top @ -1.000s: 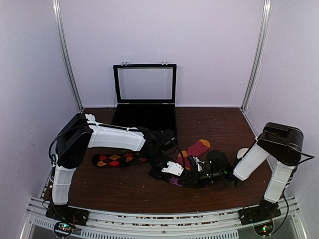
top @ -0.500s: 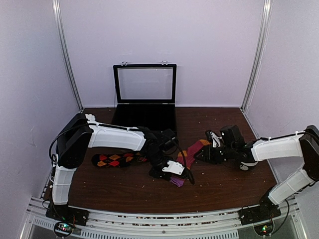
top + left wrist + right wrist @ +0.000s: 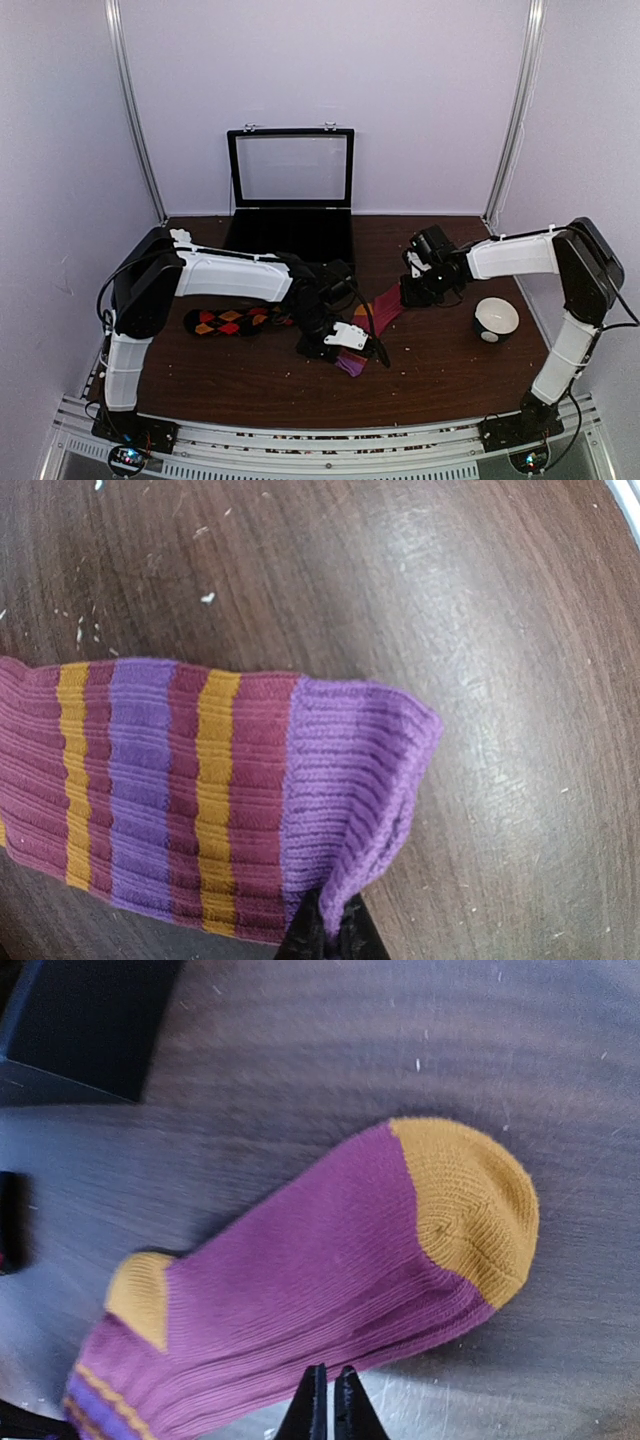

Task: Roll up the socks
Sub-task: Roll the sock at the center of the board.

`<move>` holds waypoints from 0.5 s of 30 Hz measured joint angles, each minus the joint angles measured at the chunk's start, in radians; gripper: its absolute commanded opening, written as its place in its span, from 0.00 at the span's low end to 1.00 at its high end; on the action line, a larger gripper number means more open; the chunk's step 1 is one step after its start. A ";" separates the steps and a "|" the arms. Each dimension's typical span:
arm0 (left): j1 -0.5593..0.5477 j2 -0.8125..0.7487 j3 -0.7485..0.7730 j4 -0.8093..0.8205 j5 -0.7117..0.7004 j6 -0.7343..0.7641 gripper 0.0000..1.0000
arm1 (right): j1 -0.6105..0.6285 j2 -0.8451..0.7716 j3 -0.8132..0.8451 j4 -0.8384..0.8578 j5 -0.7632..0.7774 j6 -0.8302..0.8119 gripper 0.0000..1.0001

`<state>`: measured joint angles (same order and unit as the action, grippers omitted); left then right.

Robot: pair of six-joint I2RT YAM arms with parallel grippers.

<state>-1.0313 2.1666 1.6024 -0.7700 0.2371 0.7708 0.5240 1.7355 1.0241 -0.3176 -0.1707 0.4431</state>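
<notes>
2 socks, 2 grippers, 1 bowl, 1 case, all on the dark wood table (image 3: pixel 440 380).

Pink striped sock (image 3: pixel 384 307) lies mid-table, running from near-centre up toward the far right, strung btwn both grippers. Argyle sock (image 3: pixel 232 321) lies flat on the left side, apart from either gripper.

L gripper (image 3: pixel 346 352) is clamped on the pink sock's purple cuff. Left wrist view shows the fingertips (image 3: pixel 310 935) pressed tog. w/ the cuff edge caught btwn them, on the near end of the sock (image 3: pixel 200 790).

R gripper (image 3: pixel 409 293) is at the sock's foot end. In the right wrist view its tips (image 3: pixel 312 1405) sit nearly tog. on the long edge of the foot, looks like a pinch on the fabric edge, just below the orange toe of the sock (image 3: pixel 330 1250).

Bowl (image 3: pixel 496 318) is on the right, near the R arm, apart from the socks; the inside is white, contents unclear. Black case (image 3: pixel 290 200) w/ lid up stands at the far centre.

Hidden/cut off:
- Top view: the L wrist covers part of the pink sock's near end, and the R gripper covers its toe.
- Top view: the argyle sock's right end goes under the L arm.
- Left wrist view: the sock is cut off at the left edge.
- Right wrist view: the leg runs out at the bottom left, and only a corner of the case (image 3: pixel 80 1020) shows.
</notes>
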 measured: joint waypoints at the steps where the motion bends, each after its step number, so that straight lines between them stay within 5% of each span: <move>1: 0.000 -0.002 -0.002 0.000 -0.003 -0.006 0.06 | 0.000 0.024 0.007 -0.006 0.004 -0.001 0.01; 15: 0.000 -0.001 0.021 -0.088 0.032 -0.180 0.09 | 0.014 0.223 0.208 -0.025 -0.035 0.033 0.00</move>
<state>-1.0313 2.1654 1.6230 -0.8577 0.2695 0.5903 0.5381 1.9583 1.2324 -0.3424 -0.2058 0.4759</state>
